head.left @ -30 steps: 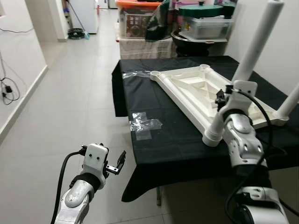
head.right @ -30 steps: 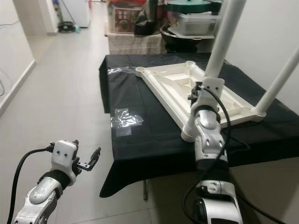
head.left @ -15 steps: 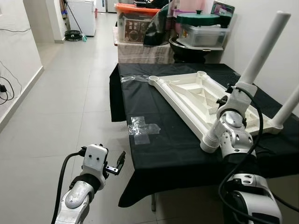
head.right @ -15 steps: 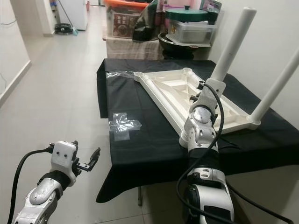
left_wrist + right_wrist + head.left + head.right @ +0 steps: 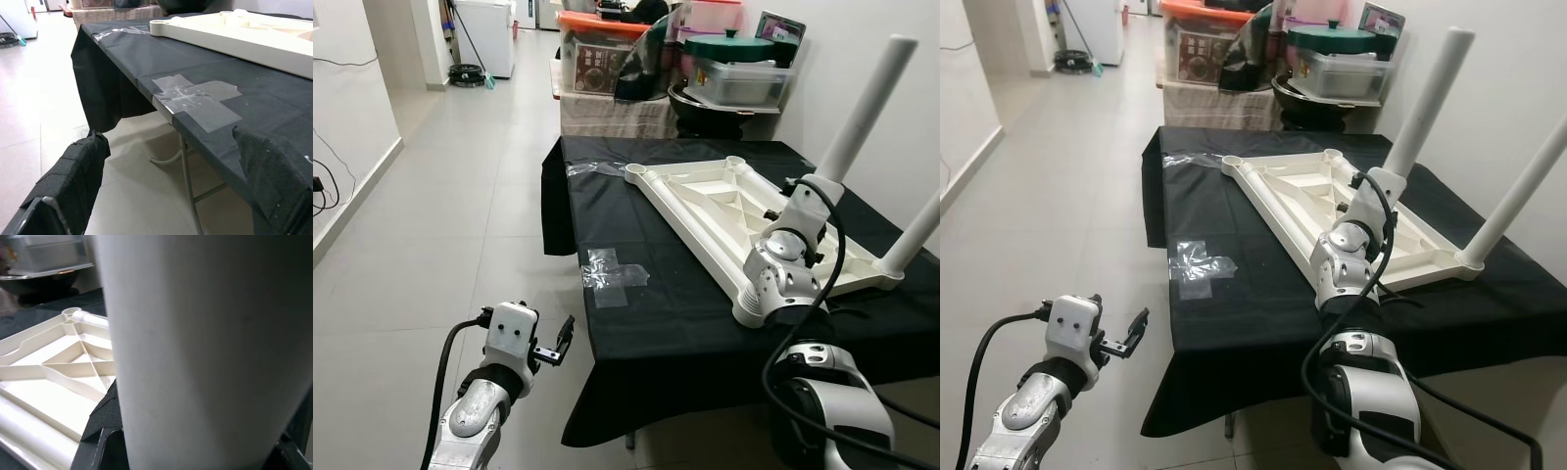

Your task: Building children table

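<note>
A white plastic tabletop lies upside down on a black-clothed table. A white leg rises from its near corner socket, and a second leg stands at the right corner. My right gripper is shut on the first leg partway up. Seen from the right wrist, that leg sits between the black fingers, with the ribbed underside of the tabletop beyond. My left gripper hangs open, low beside the table's left edge, holding nothing.
Clear tape patches stick to the cloth near the table's left edge. Storage boxes and a lidded pot crowd a cloth-covered stand behind the table. A wall runs close on the right. Open tiled floor stretches to the left.
The head camera has drawn back and tilted, shifting the whole scene. My right arm has folded lower while its gripper stays on the leg. The left arm has not moved.
</note>
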### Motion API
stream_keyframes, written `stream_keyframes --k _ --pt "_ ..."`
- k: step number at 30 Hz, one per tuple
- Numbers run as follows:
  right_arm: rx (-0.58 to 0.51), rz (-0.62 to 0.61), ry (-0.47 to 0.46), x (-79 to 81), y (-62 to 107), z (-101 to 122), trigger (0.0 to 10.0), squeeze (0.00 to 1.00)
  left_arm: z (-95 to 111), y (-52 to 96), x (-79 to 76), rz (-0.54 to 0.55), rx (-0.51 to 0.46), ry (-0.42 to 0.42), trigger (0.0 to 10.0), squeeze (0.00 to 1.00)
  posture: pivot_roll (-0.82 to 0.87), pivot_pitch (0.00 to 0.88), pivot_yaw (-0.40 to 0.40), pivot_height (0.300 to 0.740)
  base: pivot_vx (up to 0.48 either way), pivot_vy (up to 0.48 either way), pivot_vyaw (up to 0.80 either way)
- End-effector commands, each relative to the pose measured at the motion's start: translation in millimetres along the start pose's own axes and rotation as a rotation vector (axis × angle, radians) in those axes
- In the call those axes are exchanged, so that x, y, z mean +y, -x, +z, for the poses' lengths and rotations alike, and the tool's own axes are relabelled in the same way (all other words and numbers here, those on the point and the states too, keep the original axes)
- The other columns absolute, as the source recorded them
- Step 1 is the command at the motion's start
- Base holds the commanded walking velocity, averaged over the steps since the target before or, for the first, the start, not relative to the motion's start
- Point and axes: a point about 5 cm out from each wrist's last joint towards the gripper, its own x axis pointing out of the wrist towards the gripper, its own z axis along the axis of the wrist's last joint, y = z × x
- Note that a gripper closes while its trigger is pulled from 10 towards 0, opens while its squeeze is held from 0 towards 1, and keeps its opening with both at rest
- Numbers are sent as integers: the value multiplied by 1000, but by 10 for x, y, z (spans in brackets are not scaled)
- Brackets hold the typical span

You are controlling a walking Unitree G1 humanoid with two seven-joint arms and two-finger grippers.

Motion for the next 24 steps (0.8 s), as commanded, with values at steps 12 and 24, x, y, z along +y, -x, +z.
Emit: stream_keyframes --k 12,24 --pt "202 -194 58 -205 15 -586 0 0 -35 -22 -32 1 6 -4 10000 0 78 0 -105 740 0 0 0" --pt "131 -102 85 -15 114 -518 1176 0 -41 -7 -25 0 9 -5 10000 0 80 0 -102 740 0 0 0"
